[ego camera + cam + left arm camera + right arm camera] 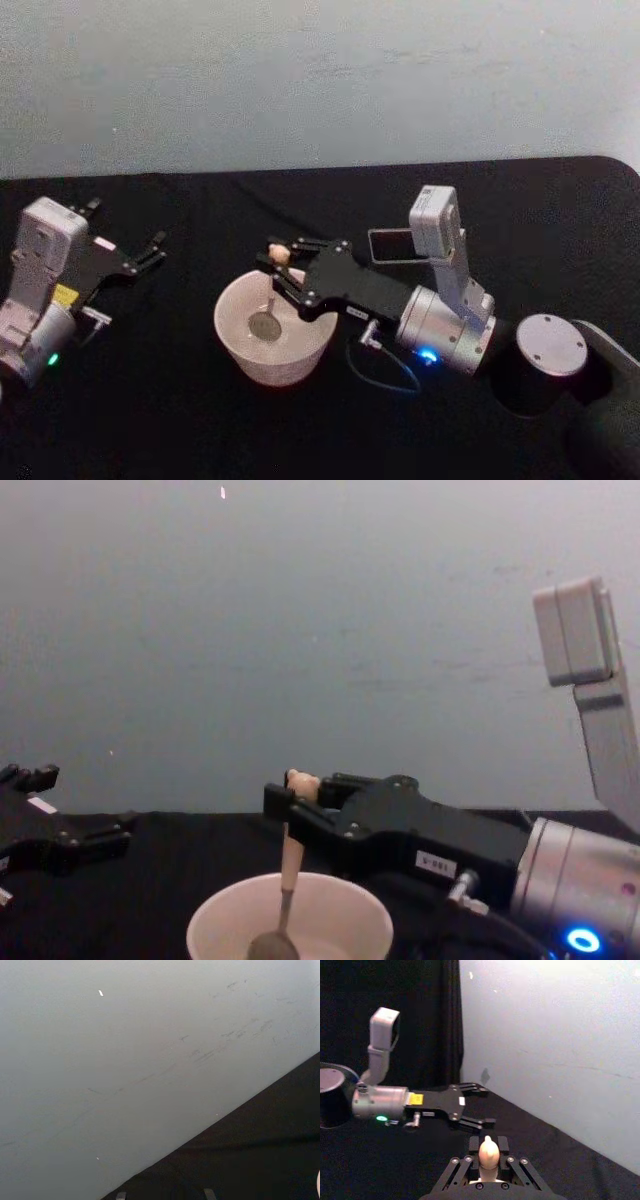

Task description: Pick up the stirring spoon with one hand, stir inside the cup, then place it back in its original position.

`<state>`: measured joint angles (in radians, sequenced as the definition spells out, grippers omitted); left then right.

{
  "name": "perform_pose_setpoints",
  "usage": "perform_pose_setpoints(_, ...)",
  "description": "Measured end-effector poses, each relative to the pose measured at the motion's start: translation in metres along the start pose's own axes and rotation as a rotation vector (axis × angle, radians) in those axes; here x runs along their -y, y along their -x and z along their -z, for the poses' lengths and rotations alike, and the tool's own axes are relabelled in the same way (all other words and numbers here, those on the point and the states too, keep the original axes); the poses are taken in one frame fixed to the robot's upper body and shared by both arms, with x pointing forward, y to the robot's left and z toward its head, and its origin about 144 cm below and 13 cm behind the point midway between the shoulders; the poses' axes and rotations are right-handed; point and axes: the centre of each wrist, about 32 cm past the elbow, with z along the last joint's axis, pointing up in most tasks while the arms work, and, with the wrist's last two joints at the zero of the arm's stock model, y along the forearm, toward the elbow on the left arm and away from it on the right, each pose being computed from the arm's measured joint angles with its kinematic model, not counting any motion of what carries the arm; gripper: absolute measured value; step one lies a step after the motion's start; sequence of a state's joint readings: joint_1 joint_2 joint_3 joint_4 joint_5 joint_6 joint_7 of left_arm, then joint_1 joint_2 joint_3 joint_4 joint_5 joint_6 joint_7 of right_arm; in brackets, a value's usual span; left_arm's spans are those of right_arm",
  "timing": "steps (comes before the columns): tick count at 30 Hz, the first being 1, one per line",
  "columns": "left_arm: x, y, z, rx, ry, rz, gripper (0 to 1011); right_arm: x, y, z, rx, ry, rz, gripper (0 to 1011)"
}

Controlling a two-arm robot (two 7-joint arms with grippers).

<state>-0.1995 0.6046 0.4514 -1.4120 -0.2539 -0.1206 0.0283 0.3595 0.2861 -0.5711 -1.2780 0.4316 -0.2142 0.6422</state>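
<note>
From the head view, the right gripper sits in the middle of the frame with its jaws closed on the top of the spoon. The spoon hangs nearly upright, its bowl down inside the cup at lower centre. The holder stands to the upper right of the cup, just behind the right arm's wrist. By my reckoning the return trip goes that way, with the long axis kept vertical. The left gripper is parked at far left, jaws spread, well apart from the cup.

The left wrist view gives the wall and a black table corner.

In the right wrist view the spoon's bear head pokes up between the closed jaws at bottom centre. The left gripper shows mid-frame.

In the chest view the handle drops straight from the right gripper into the cup. Nothing blocks the lift.
</note>
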Motion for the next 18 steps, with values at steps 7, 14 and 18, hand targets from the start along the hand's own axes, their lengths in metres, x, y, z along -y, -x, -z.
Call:
perform_pose_setpoints(7,0.0000,0.0000,0.0000,0.000,0.000,0.000,1001,0.0024,-0.0064,0.0008,0.008,0.006,0.023,207)
perform_pose_setpoints(14,0.0000,0.0000,0.0000,0.000,0.000,0.000,1001,0.0051,-0.0080,0.0018,0.011,0.009,0.029,207)
perform_pose_setpoints(18,0.0000,0.0000,0.0000,0.000,0.000,0.000,1001,0.0060,-0.0082,0.0020,0.011,0.010,0.032,207)
